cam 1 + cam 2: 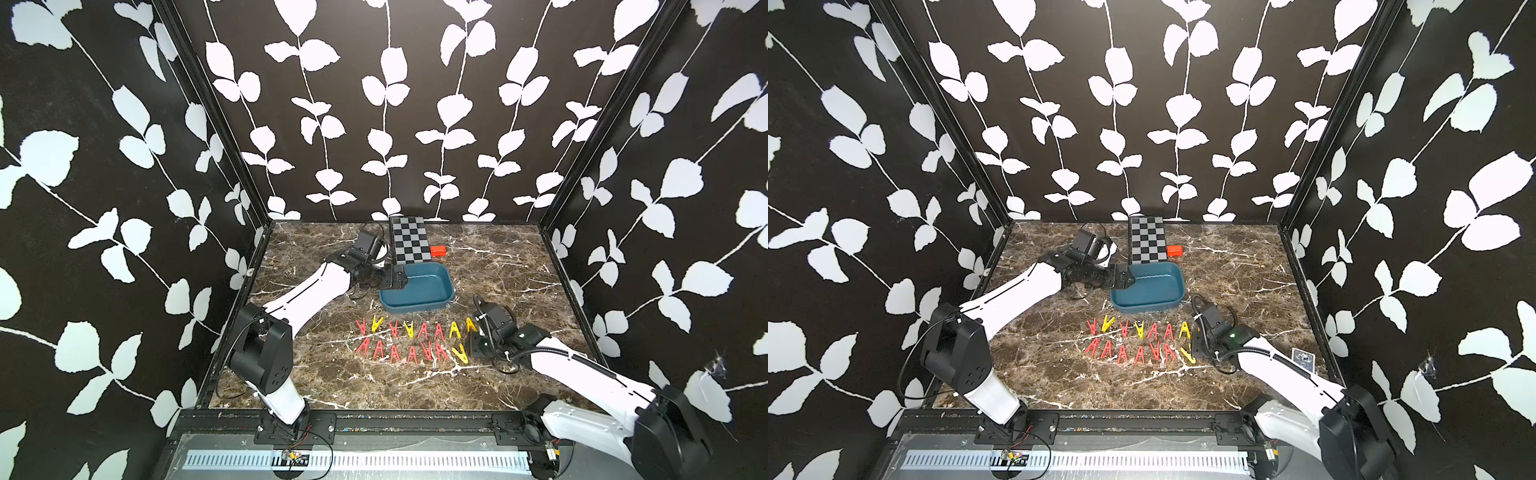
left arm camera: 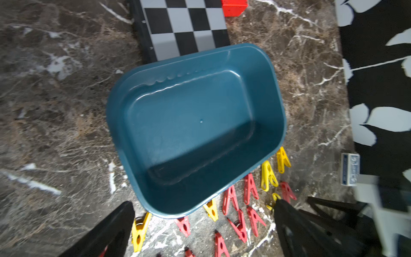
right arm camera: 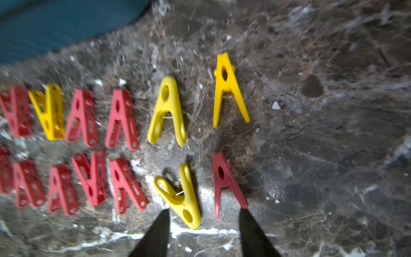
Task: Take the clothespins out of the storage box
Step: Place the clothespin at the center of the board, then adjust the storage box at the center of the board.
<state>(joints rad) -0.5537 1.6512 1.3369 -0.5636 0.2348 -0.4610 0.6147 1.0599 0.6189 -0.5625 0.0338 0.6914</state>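
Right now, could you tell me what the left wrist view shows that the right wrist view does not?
Only the left wrist view shows the whole storage box, empty inside, the checkered board, the red block, a blue card box and the open left gripper. Only the right wrist view plainly shows the right gripper, open, its tips by the end of a red clothespin lying on the table. Both show red and yellow clothespins on the table beside the box, of which the right wrist view catches just a blurred corner.

I operated inside a robot lab test cell: leaf-print backdrop walls [image 1: 374, 104], black frame posts [image 1: 232, 153], marble-print tabletop [image 1: 498, 270], checkered board [image 1: 409, 239], front mounting rail [image 1: 395, 428]
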